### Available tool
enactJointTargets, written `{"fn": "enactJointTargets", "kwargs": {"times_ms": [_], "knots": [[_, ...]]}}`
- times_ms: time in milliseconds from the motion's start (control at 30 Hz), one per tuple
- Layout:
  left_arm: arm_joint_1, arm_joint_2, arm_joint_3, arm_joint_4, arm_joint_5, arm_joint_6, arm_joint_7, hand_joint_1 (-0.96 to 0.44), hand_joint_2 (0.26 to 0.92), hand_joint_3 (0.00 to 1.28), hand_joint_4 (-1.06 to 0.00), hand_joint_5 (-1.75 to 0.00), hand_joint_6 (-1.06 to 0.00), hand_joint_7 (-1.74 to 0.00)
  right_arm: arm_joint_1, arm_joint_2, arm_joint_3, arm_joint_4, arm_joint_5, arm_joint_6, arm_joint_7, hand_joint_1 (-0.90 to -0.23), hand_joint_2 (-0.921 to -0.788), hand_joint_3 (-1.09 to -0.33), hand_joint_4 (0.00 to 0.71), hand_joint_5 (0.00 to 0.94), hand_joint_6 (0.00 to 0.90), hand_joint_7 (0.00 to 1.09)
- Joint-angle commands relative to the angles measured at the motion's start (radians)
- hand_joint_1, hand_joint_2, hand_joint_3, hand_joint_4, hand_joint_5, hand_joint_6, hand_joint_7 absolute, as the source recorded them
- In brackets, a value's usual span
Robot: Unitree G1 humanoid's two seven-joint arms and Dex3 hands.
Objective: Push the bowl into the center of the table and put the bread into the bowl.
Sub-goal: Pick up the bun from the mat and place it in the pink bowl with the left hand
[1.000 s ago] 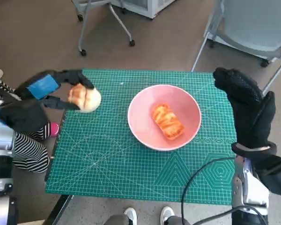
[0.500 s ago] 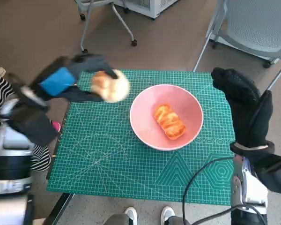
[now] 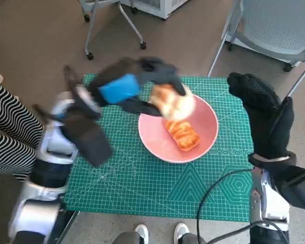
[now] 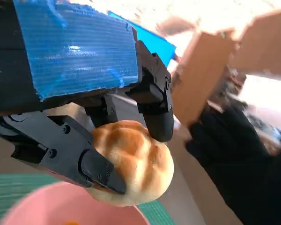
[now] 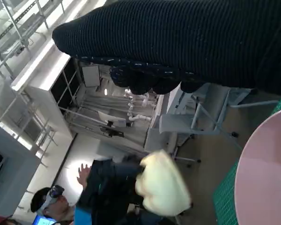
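The pink bowl (image 3: 178,127) sits mid-desk with one pastry (image 3: 182,131) inside. The left robot hand (image 3: 142,84) grips a round bun (image 3: 174,101) over the bowl's rim, release pending; the right robot hand (image 3: 267,114) hangs beside the bowl, fingers loose, holding nothing.

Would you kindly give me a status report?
Left robot hand holds round golden bun over pink bowl. Right robot hand open, aside. Glazed pastry already inside.
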Motion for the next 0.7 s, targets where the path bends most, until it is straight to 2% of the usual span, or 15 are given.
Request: {"fn": "enactJointTargets", "kwargs": {"times_ms": [33, 133, 233, 333, 367, 433, 500, 533, 600, 700], "knots": [[-0.039, -0.031, -0.040, 0.074, 0.028, 0.001, -0.016, 0.00, 0.892, 0.01, -0.88, -0.97, -0.70, -1.08, 0.031, 0.001, -0.005, -0.012, -0.018, 0.020, -0.015, -0.684, -0.921, -0.700, 0.206, 0.002, 0.121, 0.54], [-0.053, -0.043, -0.061, 0.120, 0.032, 0.007, -0.044, 0.00, 0.896, 0.01, -0.86, -1.00, -0.70, -1.06, 0.038, 0.000, -0.009, -0.021, -0.014, 0.024, -0.020, -0.687, -0.921, -0.698, 0.207, 0.002, 0.123, 0.54], [-0.060, -0.042, -0.075, 0.157, 0.022, 0.007, -0.089, 0.00, 0.912, 0.03, -0.78, -1.10, -0.66, -1.09, 0.043, -0.001, -0.013, -0.030, -0.013, 0.027, -0.023, -0.692, -0.921, -0.697, 0.209, 0.003, 0.125, 0.54], [-0.065, -0.035, -0.085, 0.176, 0.023, 0.007, -0.130, 0.00, 0.918, 0.10, -0.66, -1.20, -0.58, -1.19, 0.048, -0.001, -0.017, -0.037, -0.015, 0.028, -0.029, -0.695, -0.921, -0.696, 0.209, 0.003, 0.127, 0.54], [-0.066, -0.034, -0.088, 0.181, 0.026, 0.007, -0.139, 0.00, 0.889, 0.11, -0.59, -1.10, -0.53, -1.11, 0.049, -0.001, -0.018, -0.038, -0.016, 0.028, -0.031, -0.695, -0.921, -0.695, 0.209, 0.003, 0.127, 0.54], [-0.069, -0.031, -0.092, 0.195, 0.032, 0.002, -0.153, -0.03, 0.826, 0.07, -0.55, -0.56, -0.51, -0.69, 0.051, -0.001, -0.019, -0.039, -0.021, 0.025, -0.035, -0.695, -0.921, -0.694, 0.210, 0.003, 0.128, 0.53], [-0.068, -0.029, -0.093, 0.205, 0.036, -0.001, -0.157, -0.07, 0.808, 0.04, -0.52, -0.29, -0.51, -0.48, 0.052, -0.001, -0.019, -0.036, -0.028, 0.022, -0.040, -0.693, -0.921, -0.693, 0.210, 0.003, 0.128, 0.53], [-0.064, -0.030, -0.092, 0.209, 0.039, -0.003, -0.154, -0.09, 0.802, 0.03, -0.50, -0.19, -0.51, -0.37, 0.052, -0.001, -0.020, -0.034, -0.031, 0.021, -0.042, -0.692, -0.921, -0.693, 0.210, 0.003, 0.128, 0.53], [-0.056, -0.031, -0.090, 0.213, 0.044, -0.006, -0.145, -0.13, 0.796, 0.02, -0.46, -0.10, -0.50, -0.27, 0.052, 0.001, -0.020, -0.031, -0.038, 0.020, -0.047, -0.692, -0.921, -0.692, 0.210, 0.003, 0.129, 0.53], [-0.041, -0.032, -0.086, 0.216, 0.051, -0.013, -0.125, -0.19, 0.789, 0.01, -0.38, -0.03, -0.48, -0.16, 0.051, 0.003, -0.020, -0.030, -0.048, 0.019, -0.053, -0.691, -0.921, -0.692, 0.210, 0.003, 0.129, 0.53]]}}
